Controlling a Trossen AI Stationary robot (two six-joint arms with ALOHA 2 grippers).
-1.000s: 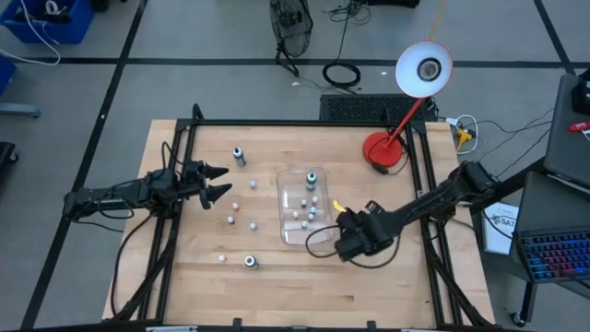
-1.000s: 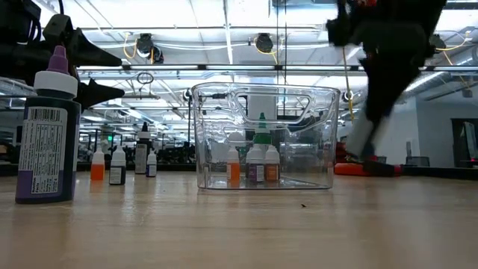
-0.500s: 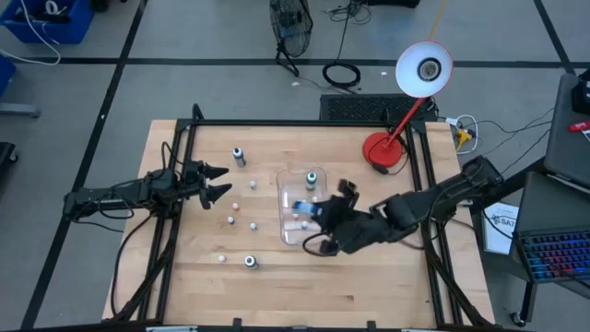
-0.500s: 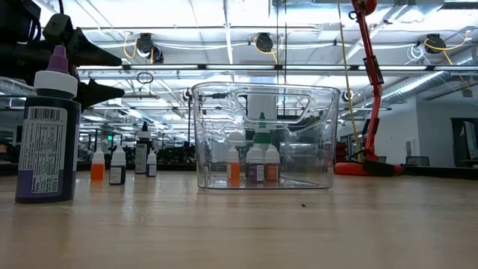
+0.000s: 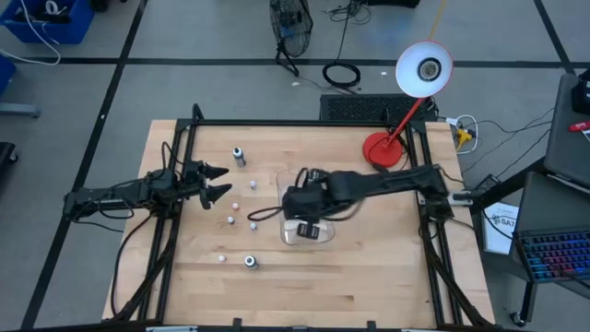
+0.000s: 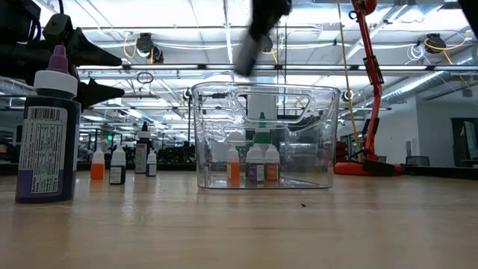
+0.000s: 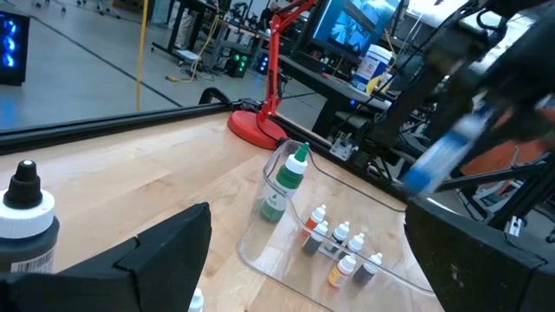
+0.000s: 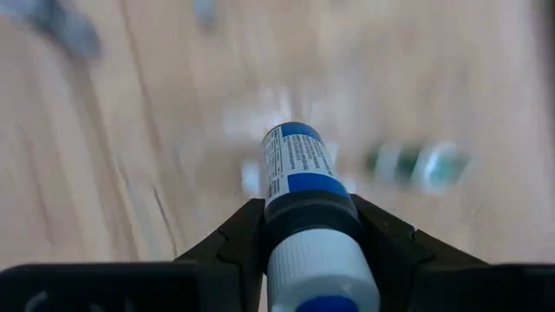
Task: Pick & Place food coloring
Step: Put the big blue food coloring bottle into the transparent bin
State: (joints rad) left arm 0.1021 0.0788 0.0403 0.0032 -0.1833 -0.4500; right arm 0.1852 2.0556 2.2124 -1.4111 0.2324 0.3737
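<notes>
My right gripper [image 5: 295, 201] hangs over the clear plastic tray [image 5: 304, 226] and is shut on a blue-labelled food coloring bottle [image 8: 299, 169] with a white cap. It shows as a blur in the low view [image 6: 258, 30] and in the left wrist view [image 7: 442, 160]. Several small bottles stand in the tray [image 6: 254, 163], with a green-capped one [image 7: 286, 182] among them. More bottles stand on the table left of the tray [image 5: 239, 155] [image 5: 250, 261] [image 5: 232, 214]. My left gripper [image 5: 219, 182] is open and empty at the left, pointing toward the tray. My right gripper pinches the bottle between its two fingers at the dark shoulder just below the white cap [image 8: 308, 212]. The cap points back toward the wrist and the labelled body sticks out past the fingertips. The bottle is lifted clear of the table and the tray.
A red desk lamp [image 5: 385, 152] stands at the table's far right. A large dark bottle with a pale cap [image 6: 48, 127] stands close to the low camera. Black frame rails [image 5: 184, 148] run along the table's left and right sides.
My right gripper has swung from right of the tray toward the table's left and far edge, carrying the blue-labelled bottle, and now hangs over the tray. My left gripper has kept still.
</notes>
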